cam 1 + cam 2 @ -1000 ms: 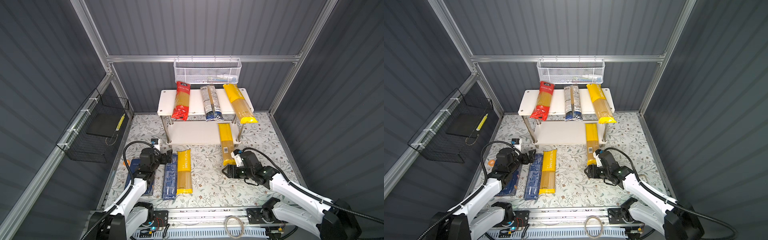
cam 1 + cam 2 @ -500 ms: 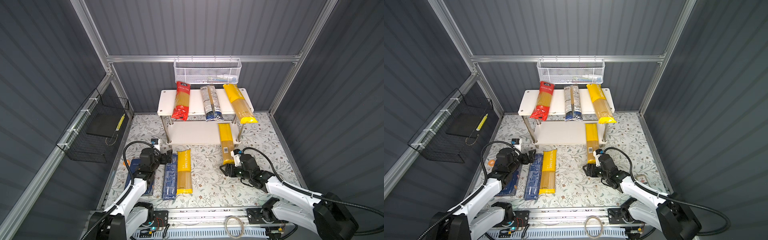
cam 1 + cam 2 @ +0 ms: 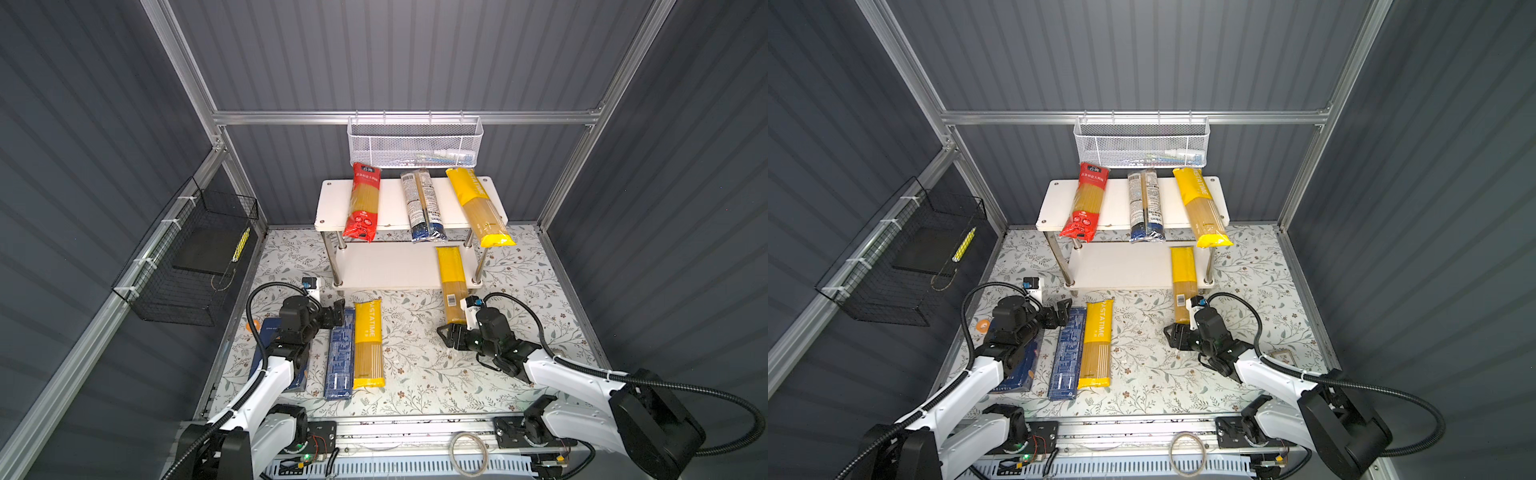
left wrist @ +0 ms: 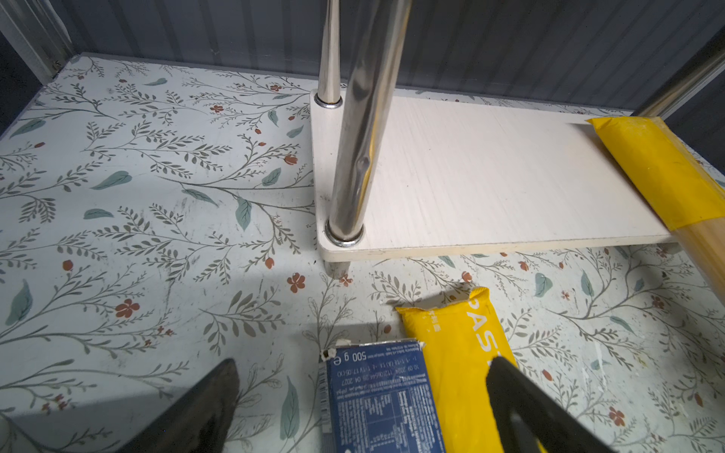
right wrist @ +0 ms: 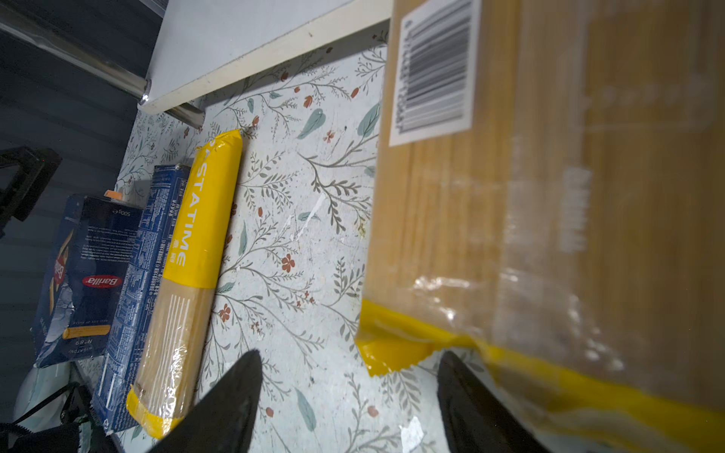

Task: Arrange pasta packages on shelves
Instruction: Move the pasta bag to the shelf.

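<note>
A yellow spaghetti bag (image 3: 451,282) lies with its long axis running front to back. Its far, yellow end rests on the lower board (image 3: 386,266) of the shelves, at the right end, and its near half sticks out over the front edge toward the robot. The front right chrome leg (image 3: 479,266) stands just beside it.

The right gripper (image 3: 444,334) is at the bag's near end with its jaws apart. In the right wrist view only a corner of the end seal shows between the fingers (image 5: 235,392), and I cannot tell if one touches it.

On the upper board (image 3: 390,203) a red bag (image 3: 362,208), a clear and dark-blue bag (image 3: 422,208) and a second yellow bag (image 3: 478,208) point the same way, and their near ends overhang the front edge.

On the floral mat (image 3: 415,365), to the left, a PASTATIME bag (image 3: 368,345) and a narrow dark-blue box (image 3: 340,361) lie side by side, parallel. A Barilla box (image 3: 1017,365) lies partly under the left arm. The left gripper (image 3: 338,316) hangs wide open over the narrow box's far end.
</note>
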You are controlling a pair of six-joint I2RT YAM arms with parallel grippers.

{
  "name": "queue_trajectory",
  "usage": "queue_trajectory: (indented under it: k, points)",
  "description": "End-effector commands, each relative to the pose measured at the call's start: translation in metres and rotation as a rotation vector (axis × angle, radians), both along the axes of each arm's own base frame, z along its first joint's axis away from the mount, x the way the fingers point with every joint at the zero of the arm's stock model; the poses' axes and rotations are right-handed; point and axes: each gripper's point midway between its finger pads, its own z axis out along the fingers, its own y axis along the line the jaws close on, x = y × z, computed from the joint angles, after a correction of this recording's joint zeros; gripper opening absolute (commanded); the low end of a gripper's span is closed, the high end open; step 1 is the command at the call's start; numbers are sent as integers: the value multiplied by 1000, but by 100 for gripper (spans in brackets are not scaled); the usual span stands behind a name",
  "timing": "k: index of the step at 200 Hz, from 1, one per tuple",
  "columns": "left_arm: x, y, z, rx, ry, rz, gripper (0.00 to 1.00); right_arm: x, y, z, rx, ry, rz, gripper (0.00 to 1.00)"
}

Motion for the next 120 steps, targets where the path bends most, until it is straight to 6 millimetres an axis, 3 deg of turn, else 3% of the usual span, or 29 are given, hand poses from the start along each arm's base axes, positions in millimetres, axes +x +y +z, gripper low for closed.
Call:
queue_trajectory:
  k: [1, 75, 120]
  points:
    - [-2, -1, -1, 10, -7, -9, 99, 13, 4, 19, 17, -68, -19, 72]
    - [-2, -1, -1, 10, -7, -9, 99, 28, 15, 25, -2, -84, 7, 73]
    - [-2, -1, -1, 10, -8, -9, 99, 39, 6, 35, -40, -140, -43, 74]
